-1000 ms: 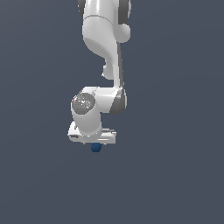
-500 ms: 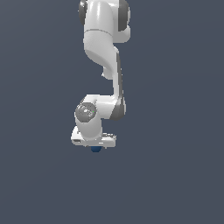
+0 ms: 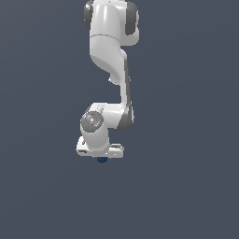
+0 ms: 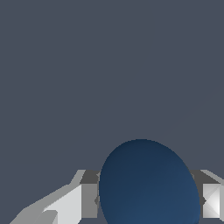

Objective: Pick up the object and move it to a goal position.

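Here the end effector [image 3: 102,158] clamps the unmarked dark blue ball [image 4: 148,186].

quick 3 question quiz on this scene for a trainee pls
1. True or false: the ball sits between the fingers of the pincer.
2. What colour is the ball?
3. In the exterior view, the ball shows: A) above the arm, B) just under the pincer, C) far off to the exterior view's right.

Key: 1 true; 2 dark blue; 3 B.
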### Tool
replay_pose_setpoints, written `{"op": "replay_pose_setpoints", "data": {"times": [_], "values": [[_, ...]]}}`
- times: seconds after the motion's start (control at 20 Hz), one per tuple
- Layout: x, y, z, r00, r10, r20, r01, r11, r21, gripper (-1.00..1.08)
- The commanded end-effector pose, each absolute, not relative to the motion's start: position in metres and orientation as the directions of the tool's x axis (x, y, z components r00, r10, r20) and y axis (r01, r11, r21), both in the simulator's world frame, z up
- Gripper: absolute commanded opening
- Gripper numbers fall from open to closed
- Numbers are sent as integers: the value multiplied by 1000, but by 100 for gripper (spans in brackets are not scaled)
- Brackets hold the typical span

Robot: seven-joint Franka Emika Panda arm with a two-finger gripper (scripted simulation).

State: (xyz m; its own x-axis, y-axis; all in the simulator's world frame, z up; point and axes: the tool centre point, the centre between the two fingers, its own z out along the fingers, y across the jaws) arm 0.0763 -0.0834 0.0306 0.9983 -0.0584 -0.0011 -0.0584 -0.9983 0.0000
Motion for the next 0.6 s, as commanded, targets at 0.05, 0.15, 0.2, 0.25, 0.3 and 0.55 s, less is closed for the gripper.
{"op": "replay_pose_setpoints", "data": {"times": [0.05,0.15,0.2,0.25,0.3,0.55], "values": [[77,-83,31,998,-58,0,-58,-998,0,-100],[77,-83,31,998,-58,0,-58,-998,0,-100],[77,-83,31,998,-58,0,-58,-998,0,-100],[76,-83,31,998,-58,-1,-58,-998,0,-100],[76,-83,31,998,-58,-1,-58,-998,0,-100],[73,-77,31,998,-58,-1,-58,-998,0,-100]]}}
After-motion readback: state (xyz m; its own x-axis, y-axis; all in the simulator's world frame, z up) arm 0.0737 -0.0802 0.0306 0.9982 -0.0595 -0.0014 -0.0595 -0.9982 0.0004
